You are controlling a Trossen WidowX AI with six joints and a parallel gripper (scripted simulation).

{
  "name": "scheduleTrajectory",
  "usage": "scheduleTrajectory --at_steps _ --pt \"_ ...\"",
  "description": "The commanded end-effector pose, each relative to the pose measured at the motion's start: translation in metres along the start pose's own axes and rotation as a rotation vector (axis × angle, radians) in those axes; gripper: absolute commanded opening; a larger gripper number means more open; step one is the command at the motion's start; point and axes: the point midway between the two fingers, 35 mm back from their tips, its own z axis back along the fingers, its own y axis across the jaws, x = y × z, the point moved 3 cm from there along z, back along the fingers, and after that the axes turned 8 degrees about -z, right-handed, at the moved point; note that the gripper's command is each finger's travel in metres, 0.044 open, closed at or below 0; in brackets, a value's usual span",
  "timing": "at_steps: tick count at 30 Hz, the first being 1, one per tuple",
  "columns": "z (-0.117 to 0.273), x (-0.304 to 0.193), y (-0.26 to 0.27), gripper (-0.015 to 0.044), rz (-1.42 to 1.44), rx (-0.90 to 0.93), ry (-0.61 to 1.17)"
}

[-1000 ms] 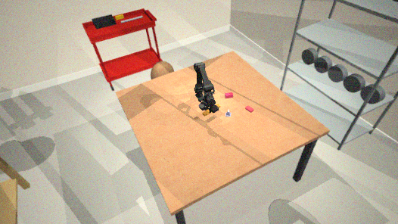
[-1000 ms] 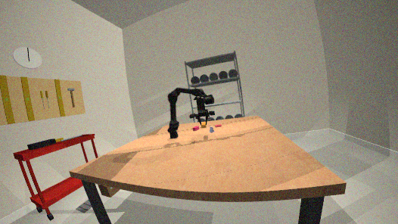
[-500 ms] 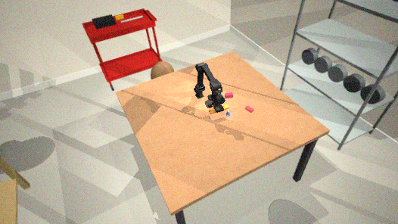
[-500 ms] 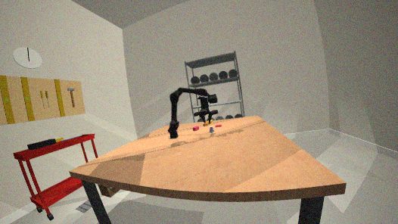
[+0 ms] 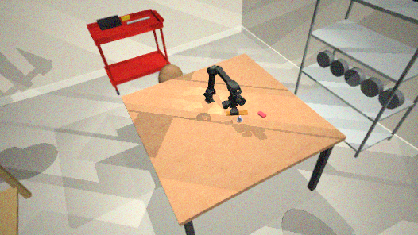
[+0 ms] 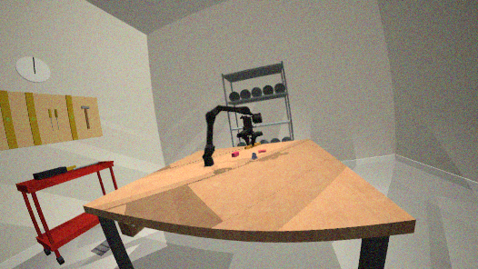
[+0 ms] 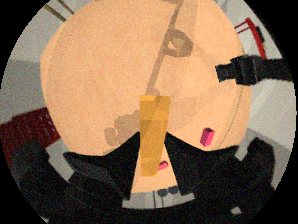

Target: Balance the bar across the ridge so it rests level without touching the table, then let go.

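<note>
- Here the tool point(image 5: 235, 106) is clamped on the orange bar point(image 5: 237, 113), with the fingers held apart by the bar's width.
- In the wrist view the bar point(image 7: 153, 133) runs lengthwise out from between the dark fingers, its far end over the bench point(image 7: 100, 63).
- From the top view the bar sits crosswise under the tool, one end sticking out on each side.
- Whether it is lifted off the bench point(image 5: 222, 159) or resting on it I cannot tell.
- Just beside the bar, on the near side in the top view, stands the small bluish ridge point(image 5: 239, 118); in the exterior view the ridge point(image 6: 254, 155) shows as a small grey cone on the bench point(image 6: 273, 191), apart from the bar.
- A pink block point(image 5: 261, 114) lies near the bar's right end in the top view.
- The exterior view shows a second pink block point(image 6: 235, 154) nearer the arm's base.
- Off the bench stand a red cart point(image 5: 127, 44) and a metal shelf rack point(image 5: 358, 75) holding dark round weights.
</note>
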Motion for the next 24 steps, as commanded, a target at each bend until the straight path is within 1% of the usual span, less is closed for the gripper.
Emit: scheduleTrajectory --at_steps 1,8,24 --pt "0.001 -0.009 -0.008 0.0 -0.064 -0.002 0.002" --pt "0.001 -0.023 -0.027 0.0 -0.17 -0.004 0.003" --pt "-0.021 -0.024 -0.028 0.0 -0.172 -0.004 0.003"
